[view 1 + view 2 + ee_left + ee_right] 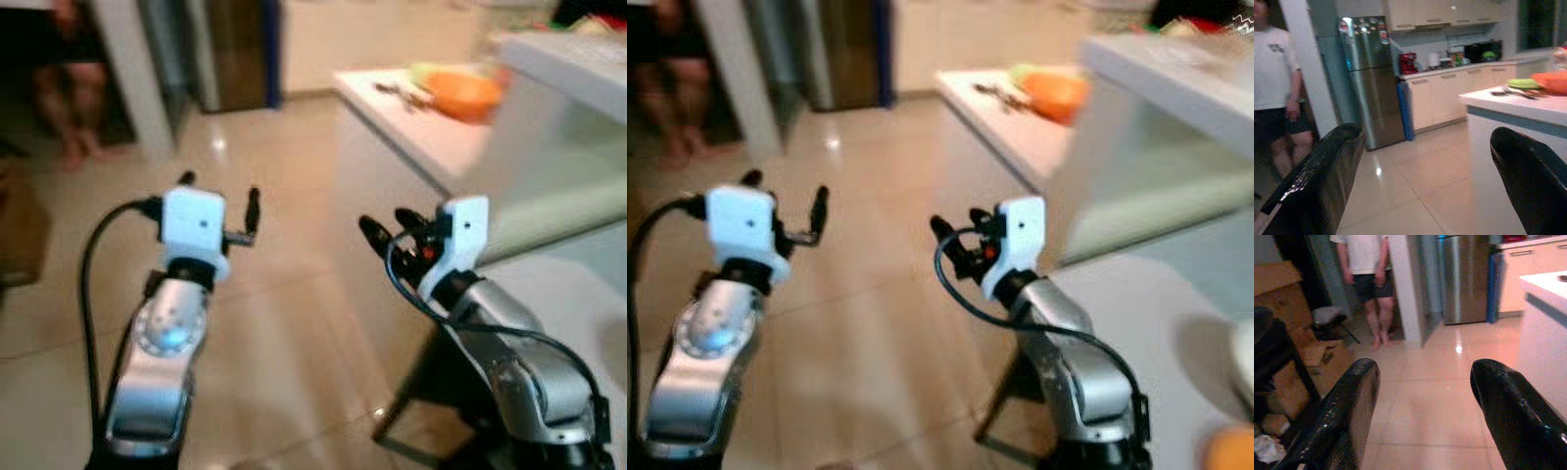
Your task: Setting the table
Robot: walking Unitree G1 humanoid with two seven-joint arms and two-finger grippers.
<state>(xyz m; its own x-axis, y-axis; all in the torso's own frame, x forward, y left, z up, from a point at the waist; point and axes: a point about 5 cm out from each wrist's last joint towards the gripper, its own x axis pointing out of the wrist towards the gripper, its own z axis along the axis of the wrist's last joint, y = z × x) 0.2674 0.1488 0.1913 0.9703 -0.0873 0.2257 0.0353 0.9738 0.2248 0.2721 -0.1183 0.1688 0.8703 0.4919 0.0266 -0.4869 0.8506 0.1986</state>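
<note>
1. Hovering over the tiled floor (284,323), left gripper (220,201) and right gripper (392,230) both have fingers spread, holding nothing.
2. Blurred orange bowl (462,94) and cutlery (1511,91) sit on the far-right table (421,127).
3. A person (1369,279) stands far left, cut off at the waist.

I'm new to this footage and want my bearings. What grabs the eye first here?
Two silver arms reach forward over the shiny tiled floor, the left pincer and right pincer both open and holding nothing. Ahead on the right, an orange bowl sits on a white counter. A person stands beside a steel fridge.
</note>
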